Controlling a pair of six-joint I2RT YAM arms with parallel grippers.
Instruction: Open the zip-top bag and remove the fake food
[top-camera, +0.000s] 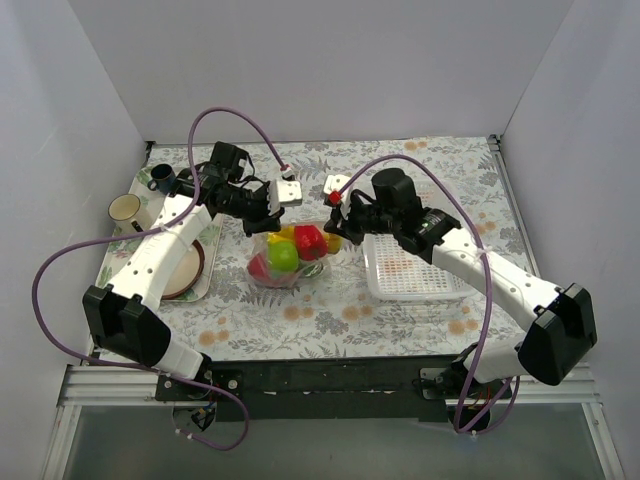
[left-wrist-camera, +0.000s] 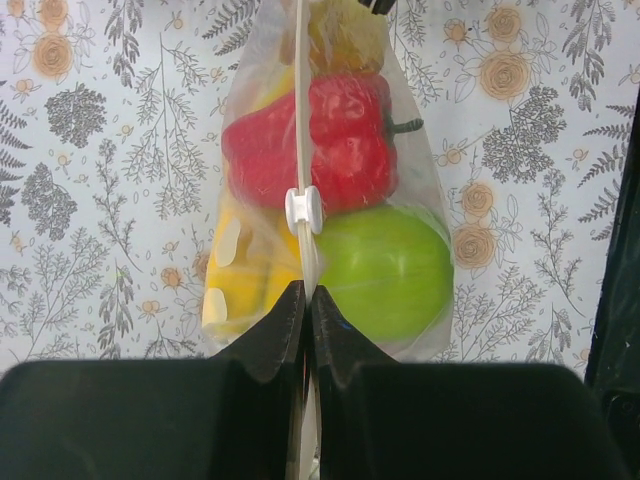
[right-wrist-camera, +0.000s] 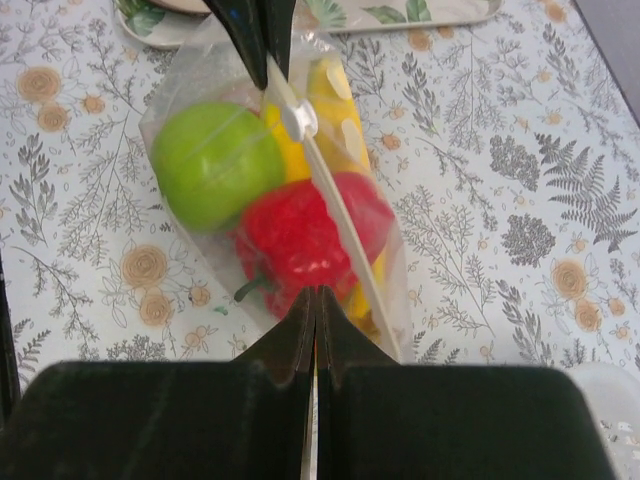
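The opening step was in hand, and no fake food was out yet. One zip-top bag (top-camera: 290, 262) hung between the two arms over the middle of the table, toward its near edge. Whether its bottom touched the surface cannot be told. The left gripper (left-wrist-camera: 307, 295) had its jaws closed on one end of the zip strip (left-wrist-camera: 299, 100). The right gripper (right-wrist-camera: 316, 300) had its jaws shut beside the strip, not on the opposite end. The strip was therefore held at one end only. One white slider (left-wrist-camera: 303, 210) sat on the strip, nearer the left gripper's end, and the strip appeared sealed. The next move probably called for the right gripper to open, take the slider and draw it along the strip while the other gripper held its end. Inside the bag were one green apple (left-wrist-camera: 385, 270), one red pepper (left-wrist-camera: 320, 140) and yellow pieces (left-wrist-camera: 235, 290) whose number cannot be told. One white perforated basket (top-camera: 415, 272) stood near the right edge. One tray (top-camera: 115, 262) at the left edge carried two mugs, one dark (top-camera: 160, 178) and one cream (top-camera: 125, 208), and one brown-rimmed plate (top-camera: 185, 268).
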